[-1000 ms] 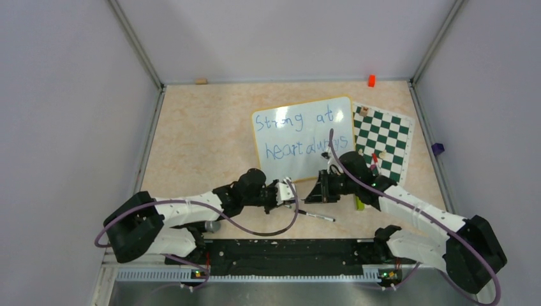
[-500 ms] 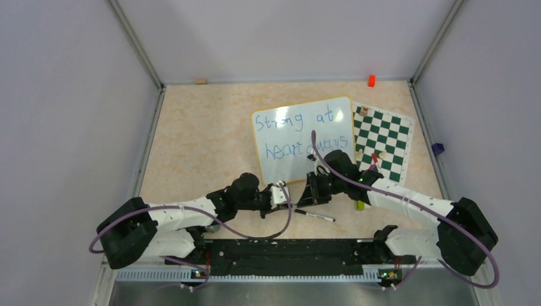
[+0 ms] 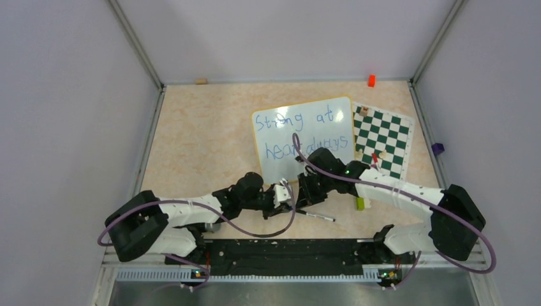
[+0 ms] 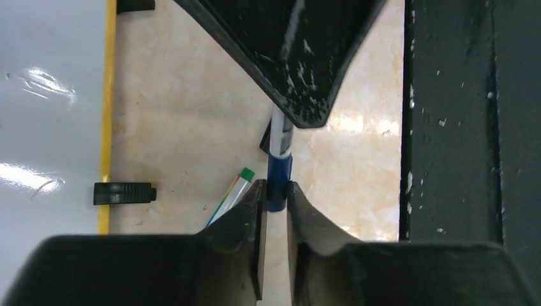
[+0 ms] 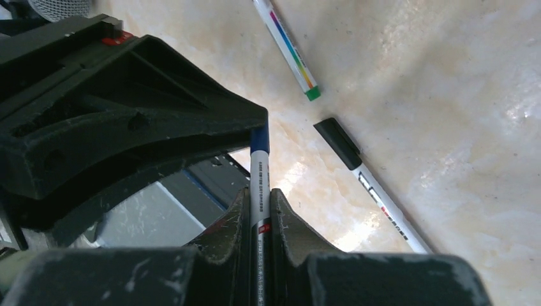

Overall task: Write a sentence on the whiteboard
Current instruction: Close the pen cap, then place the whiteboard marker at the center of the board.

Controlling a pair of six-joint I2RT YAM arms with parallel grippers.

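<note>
The whiteboard lies flat mid-table with the sentence on it in blue, in two lines. My two grippers meet just in front of its near edge. A white marker stands in my right gripper, which is shut on its barrel. Its blue cap end is between the fingertips of my left gripper, which is opening. From above, the left gripper and right gripper almost touch. The whiteboard's yellow rim and a black clip foot show in the left wrist view.
A black-capped marker and a green-tipped pen lie on the table by the grippers. The green checkered chessboard lies right of the whiteboard. An orange block and a wooden block sit at the back wall.
My right arm has moved slightly left with the marker, still beside the left gripper. The left gripper has barely moved.
</note>
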